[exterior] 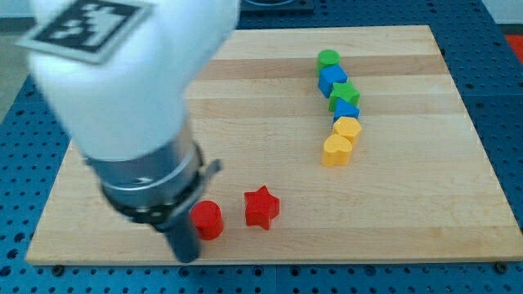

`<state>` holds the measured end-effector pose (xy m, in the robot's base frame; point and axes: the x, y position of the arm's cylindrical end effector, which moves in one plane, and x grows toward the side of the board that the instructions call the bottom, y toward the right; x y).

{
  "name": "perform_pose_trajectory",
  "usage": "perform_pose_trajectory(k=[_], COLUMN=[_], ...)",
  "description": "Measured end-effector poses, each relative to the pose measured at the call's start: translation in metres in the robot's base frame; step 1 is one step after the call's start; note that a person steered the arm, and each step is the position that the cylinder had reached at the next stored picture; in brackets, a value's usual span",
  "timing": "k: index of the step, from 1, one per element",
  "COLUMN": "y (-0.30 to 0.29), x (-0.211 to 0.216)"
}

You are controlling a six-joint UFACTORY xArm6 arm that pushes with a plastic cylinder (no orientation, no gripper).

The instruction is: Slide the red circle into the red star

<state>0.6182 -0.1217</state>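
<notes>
Low in the frame, left of the middle, my tip (pixel 187 256) touches the round red plastic circle block (pixel 207 220). The red plastic star block (pixel 261 207) sits just right of it. I have no gripper, only 1 rod. Next, I think: push right.

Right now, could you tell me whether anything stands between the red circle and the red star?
Nothing visible does. The red circle sits just to the view's left of the red star, with bare board between them. My tip is at the circle's lower left, on the far side from the star.
</notes>
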Motion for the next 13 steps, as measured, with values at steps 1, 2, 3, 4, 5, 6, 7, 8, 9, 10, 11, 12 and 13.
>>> perform_pose_trajectory(k=[1,2,3,4,5,6,7,8,9,10,11,12,13], y=[-0.050,-0.050,-0.021,-0.003,-0.002,0.012,0.029,0.034,0.039,0.048,0.045,0.009,0.003], x=[-0.001,-0.006,-0.018,-0.026,-0.026,-0.028,-0.031,-0.031,-0.031,-0.031,-0.032,-0.062,-0.116])
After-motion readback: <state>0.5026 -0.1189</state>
